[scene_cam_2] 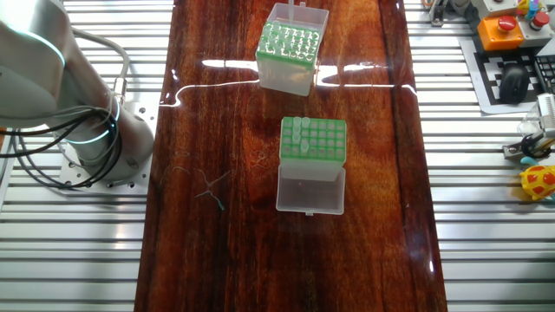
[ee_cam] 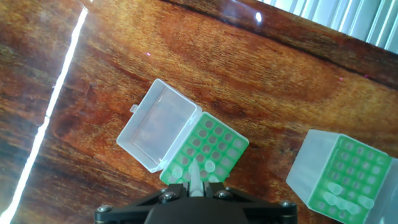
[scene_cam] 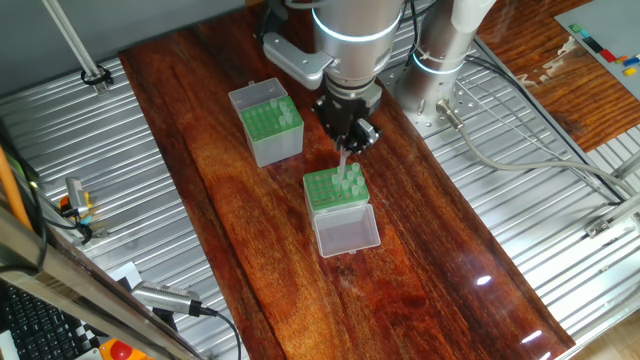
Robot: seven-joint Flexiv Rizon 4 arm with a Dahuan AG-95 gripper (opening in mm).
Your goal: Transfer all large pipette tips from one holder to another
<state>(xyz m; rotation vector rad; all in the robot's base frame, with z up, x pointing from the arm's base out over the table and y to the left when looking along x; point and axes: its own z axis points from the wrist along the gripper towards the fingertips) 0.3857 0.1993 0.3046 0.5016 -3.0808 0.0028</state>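
Observation:
My gripper (scene_cam: 347, 140) is shut on one large pipette tip (scene_cam: 343, 166), held upright. It hangs over the back of the small clear-sided holder (scene_cam: 333, 190), whose clear lid (scene_cam: 346, 234) lies open in front. I cannot tell whether the tip's end is in a hole. Several tips (scene_cam: 353, 180) stand in this holder. In the hand view the held tip (ee_cam: 196, 177) sits between my fingers above its green grid (ee_cam: 208, 146). The grey-sided holder (scene_cam: 266, 122) stands to the left and holds several tips (scene_cam_2: 296, 135). My gripper is out of the other fixed view.
The arm's base (scene_cam: 440, 60) stands behind the holders at the table's right edge, with cables (scene_cam: 520, 150) across the ribbed metal top. The grey-sided holder's whitish lid (scene_cam_2: 310, 191) lies open. A keyboard and tools (scene_cam: 60, 310) sit at the near left.

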